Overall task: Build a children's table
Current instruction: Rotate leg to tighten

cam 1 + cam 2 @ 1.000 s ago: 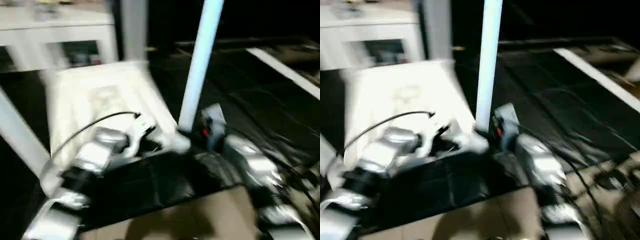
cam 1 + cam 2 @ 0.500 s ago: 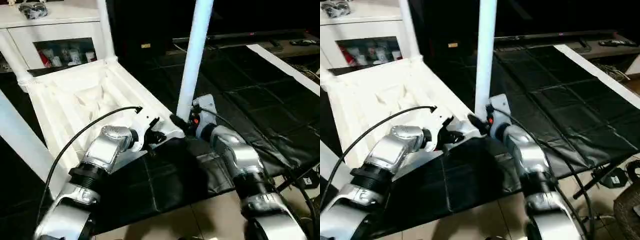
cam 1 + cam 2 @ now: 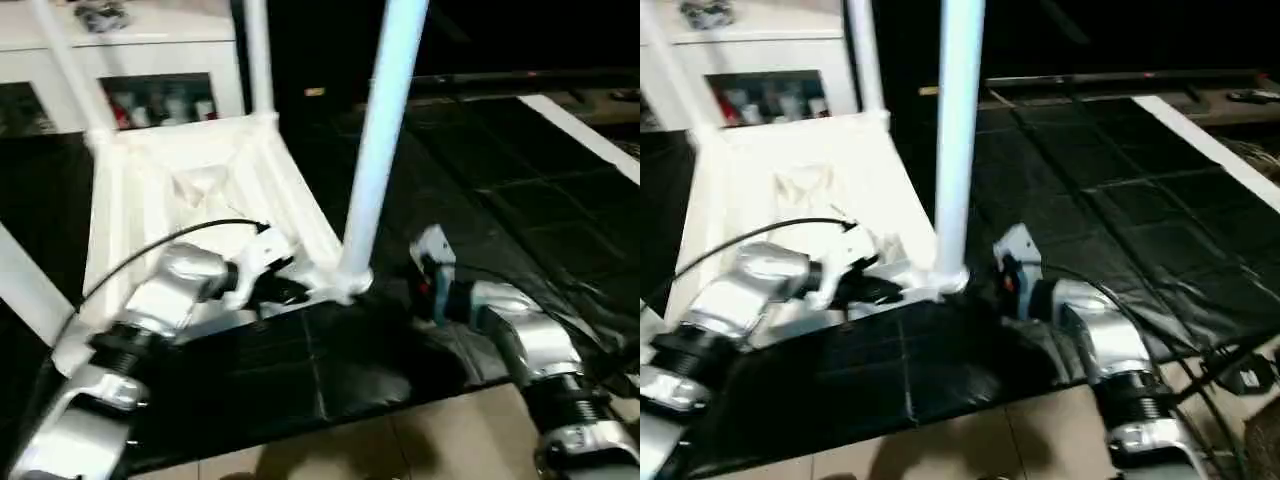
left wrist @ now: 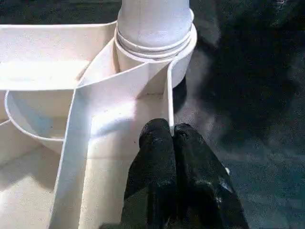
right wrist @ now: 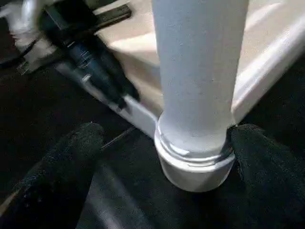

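Flooring: black padded mat [image 3: 480, 200] with stitched seams, ending in pale tile [image 3: 970, 445] at the near edge. A white cabinet with glass doors [image 3: 150, 70] stood behind, small items visible on its shelf; a white strip [image 3: 590, 135] ran across the mat at far right.

Task item: children's table [image 3: 190, 190], white plastic, lay inverted on the mat, ribbed underside facing up. Three legs were visible standing upright in its corner sockets: near-corner leg [image 3: 380, 130] rising out of frame, two thinner-looking legs [image 3: 258, 55] [image 3: 65, 70] at the far corners. A further white tube [image 3: 25, 285] slanted past the far left edge.

Change from half a second earlier: the right end effector, formerly close in against the base of the near-corner leg, had drawn back to the right, leaving a gap of mat between; its fingers had spread wider. The whole view had also shifted, so the cabinet sat differently in frame.

Left arm: silver forearm reaching in from lower left, a black cable [image 3: 170, 245] arching over it. Left end effector [image 4: 172, 136] had its two black fingers pressed together, tips touching a rib of the underside just beside the near corner socket [image 4: 157, 57].

Right arm: forearm angled in from lower right. Right end effector [image 5: 162, 157] stood wide apart, one finger [image 5: 62, 162] on each side of the leg's base, gripping nothing.
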